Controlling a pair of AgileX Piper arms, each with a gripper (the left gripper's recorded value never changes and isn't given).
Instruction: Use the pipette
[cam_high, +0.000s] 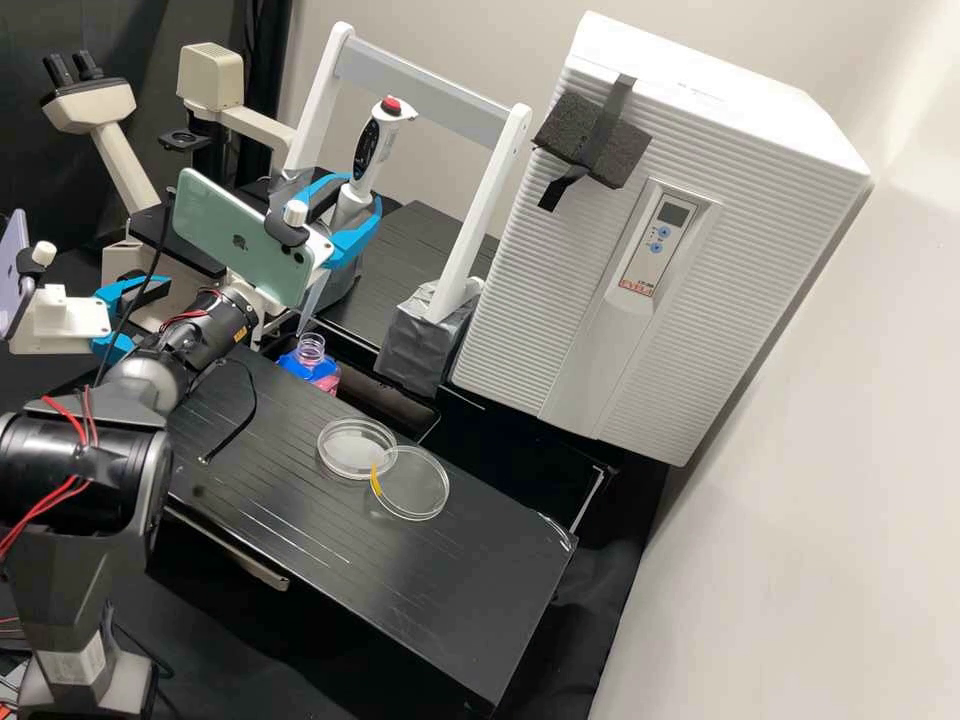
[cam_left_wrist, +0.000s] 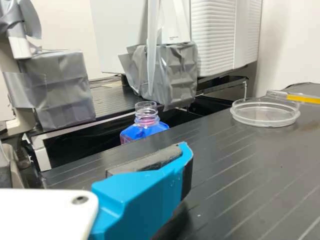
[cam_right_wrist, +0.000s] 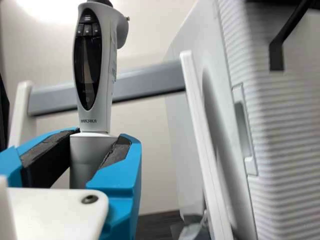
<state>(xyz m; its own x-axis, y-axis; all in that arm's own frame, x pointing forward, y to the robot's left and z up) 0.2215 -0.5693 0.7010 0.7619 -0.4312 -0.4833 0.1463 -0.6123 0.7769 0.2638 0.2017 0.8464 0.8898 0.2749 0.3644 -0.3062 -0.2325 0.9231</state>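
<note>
The right pincer (cam_high: 345, 215) grips the pipette (cam_high: 372, 150), its tip just above the bottle (cam_high: 315, 365).

Pipette (cam_right_wrist: 95, 75) head inside the frame

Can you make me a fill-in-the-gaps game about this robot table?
1. The right pincer is shut on a white ____.
2. Its thin tip hangs right above the open ____.
3. On the black bench lie ____ clear round dishes.
Missing words: pipette, bottle, two.
</note>
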